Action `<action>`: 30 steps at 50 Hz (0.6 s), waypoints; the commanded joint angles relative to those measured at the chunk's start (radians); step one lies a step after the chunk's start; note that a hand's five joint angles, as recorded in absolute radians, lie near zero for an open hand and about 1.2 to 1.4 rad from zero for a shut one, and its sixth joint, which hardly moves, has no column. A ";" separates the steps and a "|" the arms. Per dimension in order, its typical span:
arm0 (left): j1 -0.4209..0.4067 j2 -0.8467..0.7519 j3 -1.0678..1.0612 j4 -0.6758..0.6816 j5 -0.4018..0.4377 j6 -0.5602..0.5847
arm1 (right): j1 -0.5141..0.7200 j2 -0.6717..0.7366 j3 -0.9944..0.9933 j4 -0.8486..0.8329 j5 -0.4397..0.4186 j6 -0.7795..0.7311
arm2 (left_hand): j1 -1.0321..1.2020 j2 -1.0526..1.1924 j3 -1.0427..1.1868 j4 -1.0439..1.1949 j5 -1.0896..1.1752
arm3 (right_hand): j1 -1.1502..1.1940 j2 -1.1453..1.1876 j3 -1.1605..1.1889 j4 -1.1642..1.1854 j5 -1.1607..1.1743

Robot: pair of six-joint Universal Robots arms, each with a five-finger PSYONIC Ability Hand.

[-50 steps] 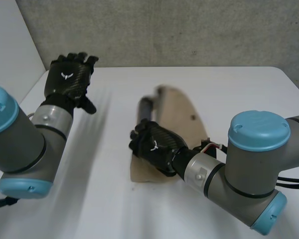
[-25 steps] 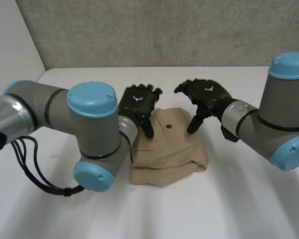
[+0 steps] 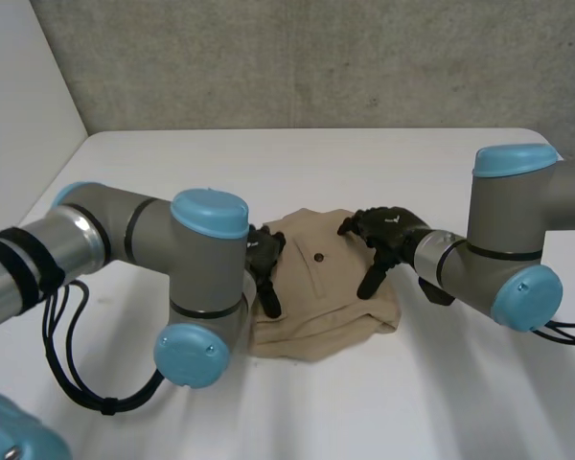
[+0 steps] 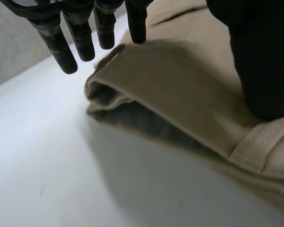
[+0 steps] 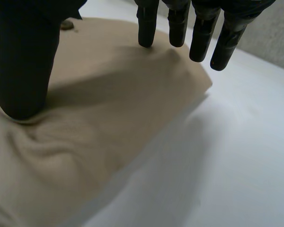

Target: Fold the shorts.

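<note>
We see soft, even light falling from overhead on the flat white table [image 3: 383,158], which stands bright against the dimmer, rough grey concrete wall [image 3: 316,57] behind it. The tan folded cotton shorts [image 3: 316,307] are lit evenly on top. In the left wrist view the inside of their open fold is dark grey. In both wrist views we find a broad, soft-edged shadow on the table along the shorts' edge.

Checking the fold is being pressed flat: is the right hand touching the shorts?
Touching. In the right wrist view the thumb of the right hand presses into the shorts, wrinkling the cloth.
</note>
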 commanded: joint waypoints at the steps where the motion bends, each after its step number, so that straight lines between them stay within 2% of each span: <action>1: 0.012 -0.040 0.020 -0.006 -0.007 0.053 | 0.001 0.037 0.001 0.017 0.056 -0.135 | 0.015 0.007 -0.009 0.002 -0.016 | -0.030 -0.048 -0.036 -0.060 -0.073; 8: 0.023 -0.002 0.008 -0.013 0.011 0.054 | 0.003 0.023 0.013 0.018 0.063 -0.182 | 0.009 0.001 -0.015 -0.004 -0.021 | -0.030 -0.048 -0.036 -0.060 -0.073; 13: 0.014 0.133 -0.010 -0.014 0.014 0.053 | 0.001 -0.108 0.037 -0.011 0.061 -0.138 | -0.002 -0.011 -0.027 -0.016 -0.033 | -0.030 -0.048 -0.036 -0.060 -0.073; 17: 0.023 0.283 -0.035 -0.011 0.020 0.048 | -0.002 -0.253 0.066 -0.084 0.093 -0.009 | -0.005 -0.014 -0.030 -0.019 -0.036 | -0.030 -0.048 -0.036 -0.060 -0.073; 21: 0.049 0.467 -0.064 -0.008 0.019 0.041 | -0.002 -0.418 0.096 -0.147 0.199 0.111 | -0.015 -0.024 -0.040 -0.028 -0.046 | -0.030 -0.048 -0.036 -0.060 -0.073; 22: 0.064 0.506 -0.072 -0.008 0.016 0.037 | -0.008 -0.476 0.099 -0.149 0.255 0.124 | -0.015 -0.024 -0.040 -0.028 -0.046 | -0.030 -0.048 -0.036 -0.060 -0.073; 26: 0.171 0.667 -0.124 -0.022 0.013 0.004 | -0.014 -0.576 0.105 -0.108 0.384 0.112 | -0.015 -0.024 -0.040 -0.028 -0.046 | -0.030 -0.048 -0.036 -0.060 -0.073; 30: 0.234 0.758 -0.191 -0.074 0.036 -0.045 | -0.012 -0.603 0.102 -0.045 0.408 0.091 | -0.015 -0.024 -0.040 -0.028 -0.046 | -0.030 -0.048 -0.036 -0.060 -0.073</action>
